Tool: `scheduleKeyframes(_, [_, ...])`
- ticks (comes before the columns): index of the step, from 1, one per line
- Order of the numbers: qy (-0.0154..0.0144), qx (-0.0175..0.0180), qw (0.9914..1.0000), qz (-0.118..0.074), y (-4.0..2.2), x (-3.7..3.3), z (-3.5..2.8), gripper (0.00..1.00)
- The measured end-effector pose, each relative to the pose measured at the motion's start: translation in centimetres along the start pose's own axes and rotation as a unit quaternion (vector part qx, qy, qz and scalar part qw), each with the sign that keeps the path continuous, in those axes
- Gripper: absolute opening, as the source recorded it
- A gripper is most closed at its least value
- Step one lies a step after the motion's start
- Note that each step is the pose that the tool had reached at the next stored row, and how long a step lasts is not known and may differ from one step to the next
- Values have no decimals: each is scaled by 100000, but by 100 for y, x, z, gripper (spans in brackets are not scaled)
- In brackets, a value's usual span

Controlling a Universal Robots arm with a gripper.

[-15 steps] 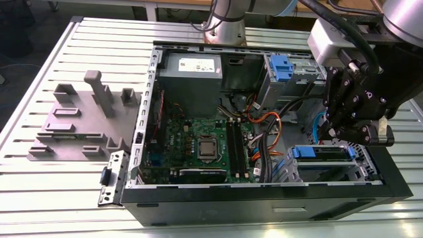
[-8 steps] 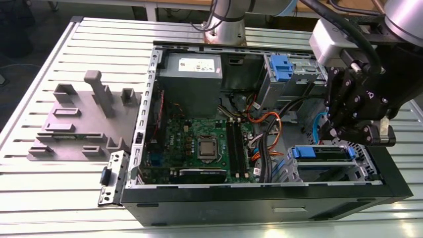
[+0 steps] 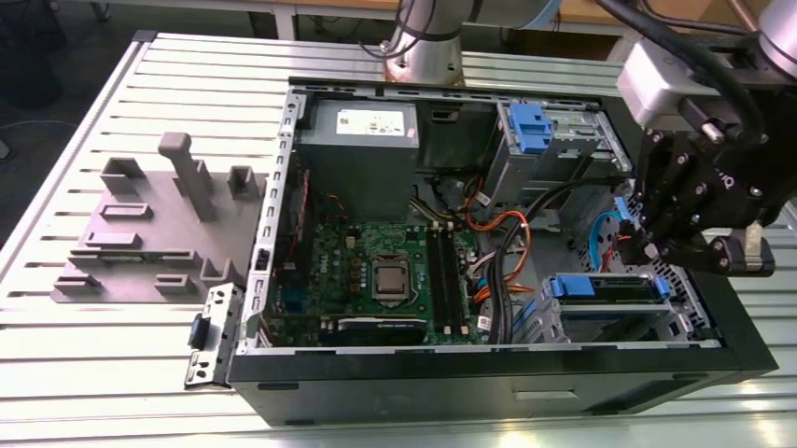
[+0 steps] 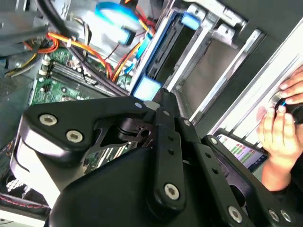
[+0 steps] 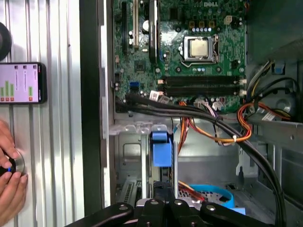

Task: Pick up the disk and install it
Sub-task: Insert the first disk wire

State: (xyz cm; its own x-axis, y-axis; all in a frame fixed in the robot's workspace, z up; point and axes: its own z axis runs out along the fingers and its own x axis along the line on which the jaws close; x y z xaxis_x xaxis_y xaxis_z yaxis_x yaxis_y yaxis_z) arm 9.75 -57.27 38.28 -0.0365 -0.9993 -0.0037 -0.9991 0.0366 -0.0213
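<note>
The disk (image 3: pixel 604 287) stands on edge in the lower drive cage at the exterior view's right, inside the open computer case (image 3: pixel 498 373); blue carrier plastic shows at both its ends. In the first wrist view its blue carrier end (image 5: pixel 161 149) sits in the metal cage slot, just beyond my gripper (image 5: pixel 163 207). In the exterior view my gripper (image 3: pixel 692 250) hangs above and to the right of the disk, over the case's right wall. I see nothing held in it. The second wrist view shows the gripper's black linkage (image 4: pixel 158 109) over the cage.
A small blue bracket (image 3: pixel 529 126) sits in the upper drive cage, next to a grey box with a white sticker (image 3: pixel 361 131). Cables (image 3: pixel 498 243) cross beside the motherboard (image 3: pixel 373 271). A grey fixture plate (image 3: pixel 149 233) lies left. A hand (image 5: pixel 9 170) and phone (image 5: pixel 21 82) lie beside the case.
</note>
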Motion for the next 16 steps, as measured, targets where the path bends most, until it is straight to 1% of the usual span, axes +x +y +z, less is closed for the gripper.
scheduleKeyframes(1, [-2, 0, 100000, 1, -27, -1, 4, 11])
scheduleKeyframes(4, [-4, -23, 100000, -8, -136, -5, 12, 11])
scheduleKeyframes(5, [2, -24, 100000, -2, -161, -6, 13, 11])
scheduleKeyframes(9, [-1, -26, 100000, -1, -184, -7, 14, 11])
scheduleKeyframes(16, [1, -27, 100000, -2, -185, -7, 14, 11])
